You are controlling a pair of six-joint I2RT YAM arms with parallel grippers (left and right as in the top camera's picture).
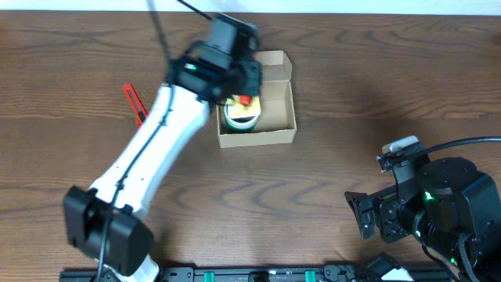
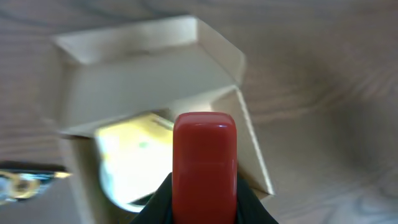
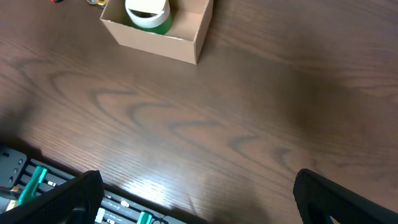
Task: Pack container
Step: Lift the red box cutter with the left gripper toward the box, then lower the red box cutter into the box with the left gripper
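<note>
The tan cardboard container (image 1: 258, 138) stands open at the back middle of the table, its flap lid (image 1: 275, 64) tipped back. A white and green tape roll (image 1: 239, 118) lies inside on the left. My left gripper (image 1: 243, 101) hovers over the box opening, shut on a red block-shaped object (image 2: 204, 155) that points down into the box (image 2: 143, 81), right beside the roll (image 2: 130, 162). My right gripper (image 3: 199, 199) is open and empty, high over the table at the front right (image 1: 366, 215). The box (image 3: 158, 43) and roll (image 3: 149, 12) show far off in the right wrist view.
A red and black tool (image 1: 135, 103) lies on the table left of the box, beside the left arm. A black rail with green clips (image 1: 258, 274) runs along the front edge. A dark metallic item (image 2: 25, 180) lies left of the box.
</note>
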